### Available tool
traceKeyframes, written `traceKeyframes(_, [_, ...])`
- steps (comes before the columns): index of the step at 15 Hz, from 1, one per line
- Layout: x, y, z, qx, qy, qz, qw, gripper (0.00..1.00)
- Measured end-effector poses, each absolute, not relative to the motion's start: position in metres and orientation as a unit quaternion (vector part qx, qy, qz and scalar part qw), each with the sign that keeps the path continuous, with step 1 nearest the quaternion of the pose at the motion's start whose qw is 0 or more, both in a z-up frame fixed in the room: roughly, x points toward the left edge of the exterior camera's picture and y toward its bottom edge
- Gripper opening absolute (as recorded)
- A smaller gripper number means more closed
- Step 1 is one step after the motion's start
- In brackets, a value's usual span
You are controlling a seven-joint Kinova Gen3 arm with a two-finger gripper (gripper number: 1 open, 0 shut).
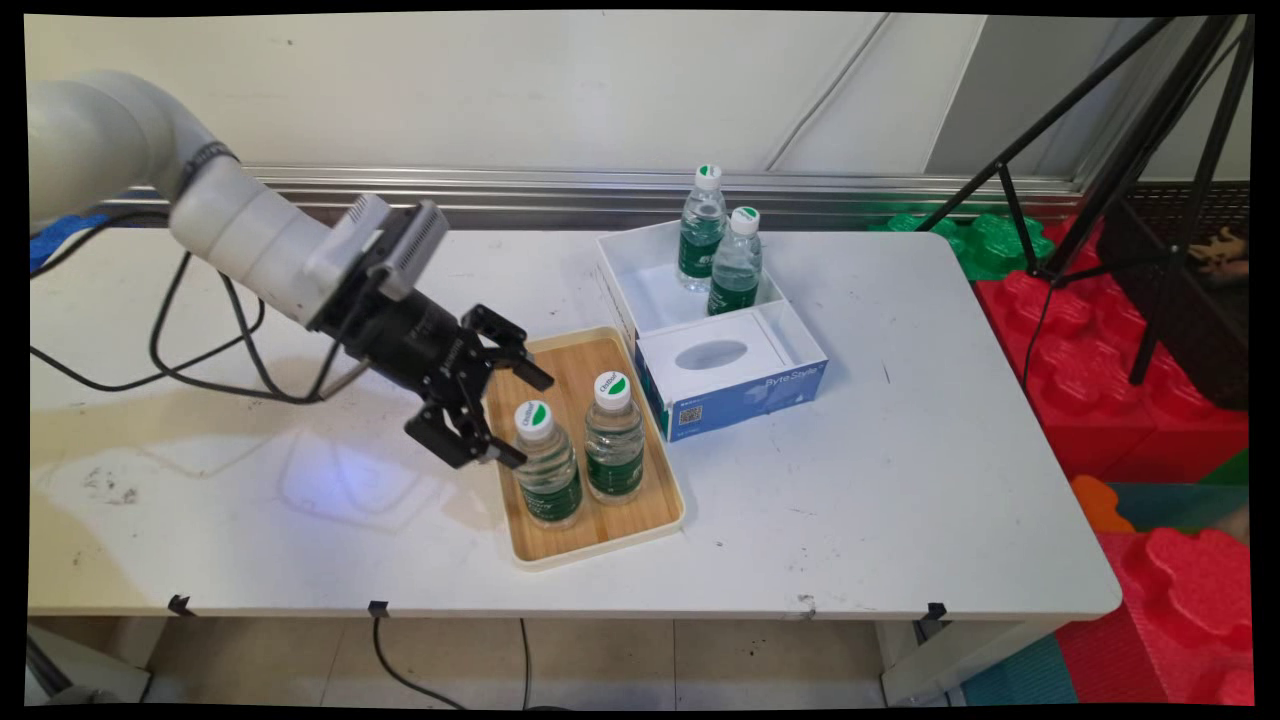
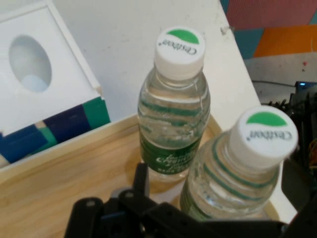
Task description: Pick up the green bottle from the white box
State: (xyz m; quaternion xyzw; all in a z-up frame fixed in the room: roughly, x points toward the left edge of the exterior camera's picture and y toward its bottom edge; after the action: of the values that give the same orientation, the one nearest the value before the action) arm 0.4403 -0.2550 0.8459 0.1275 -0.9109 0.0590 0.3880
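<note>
Here is the main view with the whole white table (image 1: 900, 480): a bamboo-coloured wooden tray (image 1: 560, 545) with rounded corners sits near the table's front edge, about midway along it, and an open white box (image 1: 645, 275) with a blue-printed front stands behind it toward the back edge. Two clear ribbed plastic bottles with green labels and white caps stand upright on the tray, the left bottle (image 1: 547, 465) and the right bottle (image 1: 613, 438) side by side, close but apart. Two more bottles (image 1: 720, 245) of the same kind stand in the box's back compartment, and a white insert with an oval hole (image 1: 712, 354) covers its front part. The hand view shows none of those far bottles; instead it looks down at close range on the tray pair, the nearer bottle (image 2: 242, 163) and the farther one (image 2: 174, 106), their cap lettering and the green arc on each readable, plus a corner of the box with the oval hole (image 2: 29, 63). The black gripper (image 1: 510, 415) hovers over the tray's left rim, jaws spread wide, holding nothing, its lower finger just beside the left bottle's shoulder; whether it touches, I cannot tell.
</note>
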Motion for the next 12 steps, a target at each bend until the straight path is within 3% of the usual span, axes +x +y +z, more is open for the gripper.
traceKeyframes(12, [0.487, -0.240, 0.924, 0.182, -0.891, 0.068, 0.411, 1.00])
